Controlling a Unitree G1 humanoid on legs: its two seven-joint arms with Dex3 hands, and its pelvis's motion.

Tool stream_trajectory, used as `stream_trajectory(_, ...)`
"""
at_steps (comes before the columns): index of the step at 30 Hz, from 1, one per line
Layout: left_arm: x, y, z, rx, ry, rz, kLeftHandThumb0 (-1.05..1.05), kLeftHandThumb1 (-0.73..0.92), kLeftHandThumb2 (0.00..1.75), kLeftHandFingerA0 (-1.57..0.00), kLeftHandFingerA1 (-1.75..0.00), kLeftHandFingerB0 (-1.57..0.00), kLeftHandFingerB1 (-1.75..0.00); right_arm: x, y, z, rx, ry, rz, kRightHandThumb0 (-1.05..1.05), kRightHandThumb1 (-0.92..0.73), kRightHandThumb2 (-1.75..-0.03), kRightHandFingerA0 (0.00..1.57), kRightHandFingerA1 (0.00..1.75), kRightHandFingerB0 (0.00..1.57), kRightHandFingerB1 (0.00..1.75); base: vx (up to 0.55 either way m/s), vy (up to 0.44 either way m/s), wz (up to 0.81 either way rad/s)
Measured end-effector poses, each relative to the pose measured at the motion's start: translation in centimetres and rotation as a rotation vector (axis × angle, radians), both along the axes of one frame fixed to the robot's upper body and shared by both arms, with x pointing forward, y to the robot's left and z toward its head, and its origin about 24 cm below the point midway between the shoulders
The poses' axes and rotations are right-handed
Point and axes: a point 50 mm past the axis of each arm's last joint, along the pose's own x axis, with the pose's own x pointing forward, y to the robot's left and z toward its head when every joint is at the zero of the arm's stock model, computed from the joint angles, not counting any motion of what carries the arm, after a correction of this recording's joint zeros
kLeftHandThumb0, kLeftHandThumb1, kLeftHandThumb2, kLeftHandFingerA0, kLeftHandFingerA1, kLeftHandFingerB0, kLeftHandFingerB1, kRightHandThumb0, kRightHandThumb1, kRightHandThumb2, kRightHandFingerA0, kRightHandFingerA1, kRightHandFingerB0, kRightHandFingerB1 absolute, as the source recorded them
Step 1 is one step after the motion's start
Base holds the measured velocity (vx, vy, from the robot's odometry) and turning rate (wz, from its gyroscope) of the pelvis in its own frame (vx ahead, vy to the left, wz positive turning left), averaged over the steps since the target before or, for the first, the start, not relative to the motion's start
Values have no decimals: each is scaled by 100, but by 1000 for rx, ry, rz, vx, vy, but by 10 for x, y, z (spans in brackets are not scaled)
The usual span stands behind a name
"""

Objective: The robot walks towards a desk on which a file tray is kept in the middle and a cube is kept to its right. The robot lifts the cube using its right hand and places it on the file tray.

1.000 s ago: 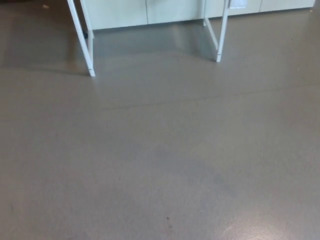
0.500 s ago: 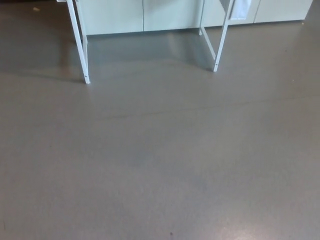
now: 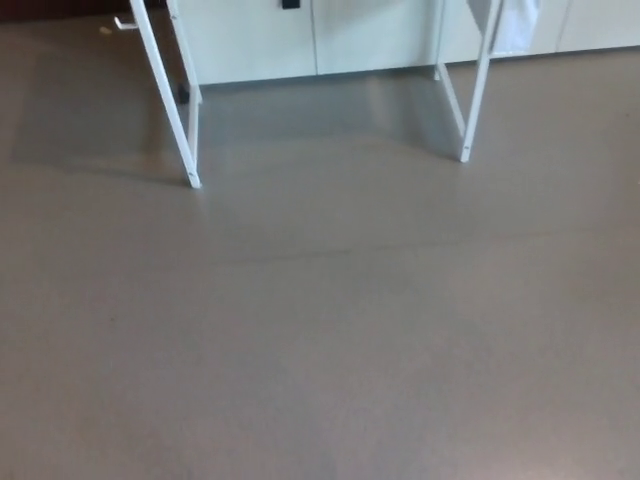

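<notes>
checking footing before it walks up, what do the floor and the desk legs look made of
floor: smooth grey-brown surface, maybe vinyl or sealed concrete; soft sheen, faint reflections, one thin seam. desk legs: thin, straight, white, probably painted metal, though the blur leaves it open.

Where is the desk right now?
In the head view, only the white legs of the desk show, at upper left and upper right, in front of white cabinets across the grey floor. Its top is out of frame.

Soft even light, slight blur
</notes>
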Motion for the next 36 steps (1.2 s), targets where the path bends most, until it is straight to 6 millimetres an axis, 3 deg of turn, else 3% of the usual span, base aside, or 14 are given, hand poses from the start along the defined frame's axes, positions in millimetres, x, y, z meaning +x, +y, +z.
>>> stream_trajectory(3, -2, 1, -1, -1, 10, 10, -89, 91, 68, -94, -60, -22, -34, 3, 1, 0, 1, -7, 12, -99, -69, -101, 6, 43, 2, 39, 305, -68, -2)
stream_trajectory(6, -4, 1, -2, 1, 23, 5, -86, 73, 108, -47, -58, -10, -37, 1, 1, 0, 1, -4, 12, -40, -34, -98, 0, 51, 0, 48, 352, 14, -14)
stream_trajectory(12, 1, 4, 2, 14, 13, -9, -85, 91, 68, -48, -44, -12, -27, -1, 1, 0, 16, -17, -7, -89, -64, -76, 9, 30, 11, 35, 470, 76, -33)
stream_trajectory(15, 8, 6, 5, 19, -6, -10, -85, 89, 68, -34, -47, -15, -30, -2, 2, -2, 24, -16, -10, -40, -35, -98, 0, 50, 1, 49, 493, 25, -7)
stream_trajectory(16, 9, 6, 6, 18, -12, -6, -85, 89, 65, -26, -42, -17, -29, -4, 2, -3, 26, -8, -13, -85, -75, -62, 12, 32, 12, 32, 387, 2, 1)
stream_trajectory(19, 12, 6, 9, 22, -29, -18, -88, 74, 105, -43, -56, -14, -44, -7, 2, -4, 27, 1, -24, -40, -34, -98, 0, 50, 0, 48, 399, -51, 10)
stream_trajectory(22, 15, 5, 13, 29, -36, -32, -85, 88, 68, -43, -42, -17, -31, -12, 3, -5, 34, 3, -32, -39, -37, -99, 0, 50, 0, 48, 396, -134, 21)
stream_trajectory(23, 16, 5, 13, 31, -34, -33, -83, 70, 105, -33, -55, -7, -38, -13, 3, -5, 36, 3, -32, -92, -64, -98, 10, 44, 6, 41, 512, -189, 26)
stream_trajectory(26, 21, 5, 16, 29, -39, -28, -92, 75, 104, -65, -73, -9, -41, -13, 9, -12, 61, -5, -30, -87, -61, -99, 9, 46, 3, 40, 546, -280, 53)
stream_trajectory(27, 28, 2, 17, 23, -57, -38, -87, 88, 67, -48, -56, -16, -30, -12, 7, -10, 52, -8, -33, -84, -58, -99, 7, 47, 1, 41, 472, -289, 51)
stream_trajectory(33, 33, 3, 21, 10, -46, -44, -83, 90, 68, -8, -34, -11, -24, -10, 7, -9, 53, -30, -37, -87, -61, -101, 8, 40, 0, 41, 398, -142, 1)
stream_trajectory(34, 33, 5, 22, 7, -40, -45, -83, 89, 68, -9, -31, -12, -23, -10, 7, -9, 53, -27, -35, -40, -33, -98, 0, 50, 1, 50, 343, -32, -23)
stream_trajectory(35, 33, 5, 22, 4, -36, -44, -83, 89, 68, -10, -32, -13, -23, -11, 7, -9, 54, -25, -36, -85, -59, -95, 19, 46, 7, 38, 347, -20, -29)
stream_trajectory(36, 33, 6, 22, 2, -33, -45, -93, 76, 110, -2, -43, -8, -29, -11, 7, -10, 55, -24, -40, -90, -62, -95, 27, 48, 8, 35, 420, 71, -28)
